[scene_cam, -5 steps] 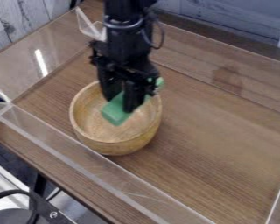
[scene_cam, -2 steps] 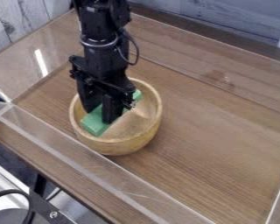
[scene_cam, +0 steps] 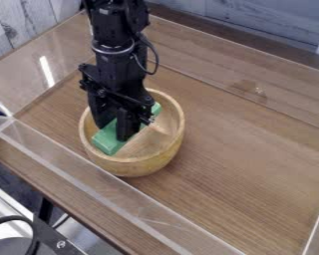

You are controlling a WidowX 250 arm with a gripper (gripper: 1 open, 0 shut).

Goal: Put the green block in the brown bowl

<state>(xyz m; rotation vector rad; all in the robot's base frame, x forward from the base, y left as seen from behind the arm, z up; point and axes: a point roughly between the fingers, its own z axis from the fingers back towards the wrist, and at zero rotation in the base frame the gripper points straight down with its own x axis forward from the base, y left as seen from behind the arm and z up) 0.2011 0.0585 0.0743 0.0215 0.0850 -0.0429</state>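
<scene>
Black gripper (scene_cam: pixel 117 122) points straight down into the brown bowl (scene_cam: pixel 159 151), fingers closed around the green block (scene_cam: pixel 113 141). Block sits tilted inside the bowl, lower end down toward the bowl's left inner side, upper end showing green beside the right finger. Whether the block touches the bowl floor, cannot tell. Bowl rests on the wooden table (scene_cam: pixel 242 149), left of centre. Clear plastic wall (scene_cam: pixel 136 214) runs along the near edge of the table.
</scene>
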